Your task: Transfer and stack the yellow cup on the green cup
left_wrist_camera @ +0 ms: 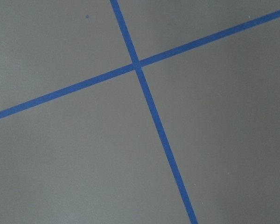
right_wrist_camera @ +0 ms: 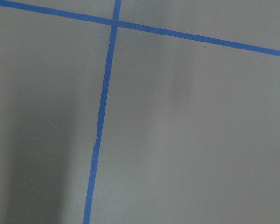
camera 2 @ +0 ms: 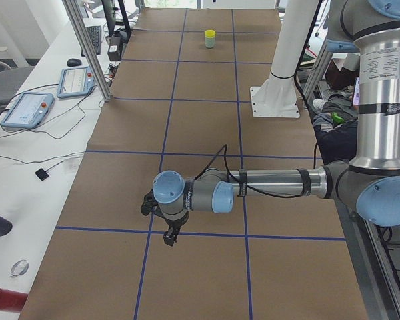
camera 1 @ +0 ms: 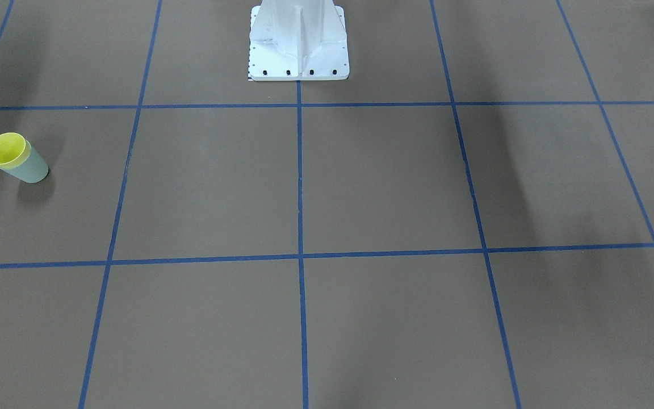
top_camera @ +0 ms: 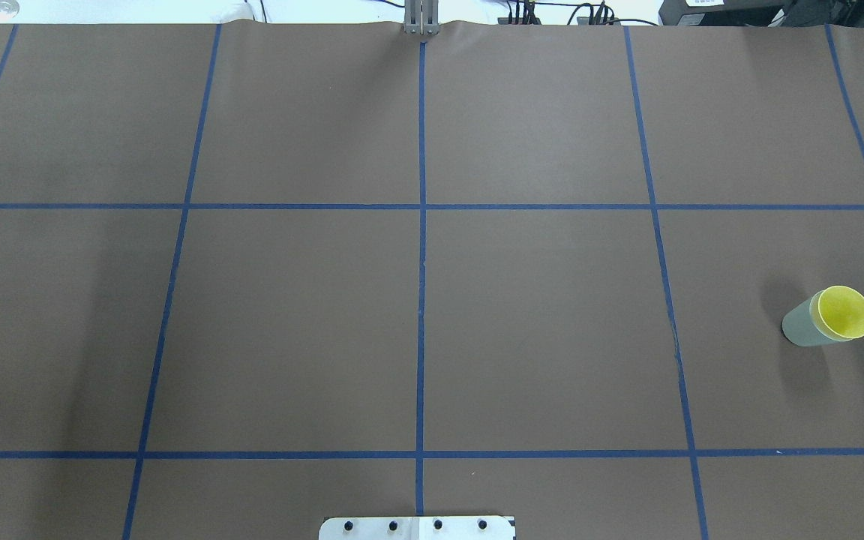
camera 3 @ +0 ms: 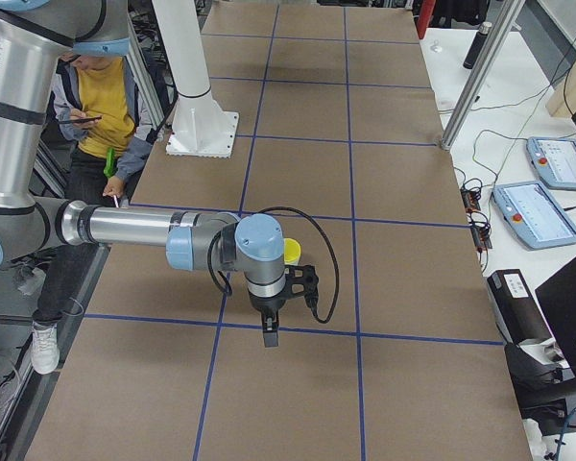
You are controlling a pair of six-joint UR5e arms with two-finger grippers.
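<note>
The yellow cup [camera 1: 5, 149] sits nested inside the green cup [camera 1: 30, 168], and the pair stands upright on the brown table. In the overhead view the yellow cup [top_camera: 845, 311] and green cup [top_camera: 802, 328] are at the far right. The left exterior view shows the pair [camera 2: 210, 38] at the far end. My left gripper [camera 2: 168, 237] hangs over the table far from the cups; it is open. My right gripper [camera 3: 270, 336] hangs near the cups, with the yellow cup [camera 3: 292, 252] just behind its wrist; it is open. Both wrist views show only table and blue tape.
The white robot pedestal [camera 1: 298, 45] stands at the table's robot side. Blue tape lines grid the brown table [top_camera: 537, 322]. Tablets [camera 3: 557, 163] and cables lie on side benches. A metal post [camera 2: 87, 47] stands at the edge. A person [camera 3: 96, 106] sits beside the robot.
</note>
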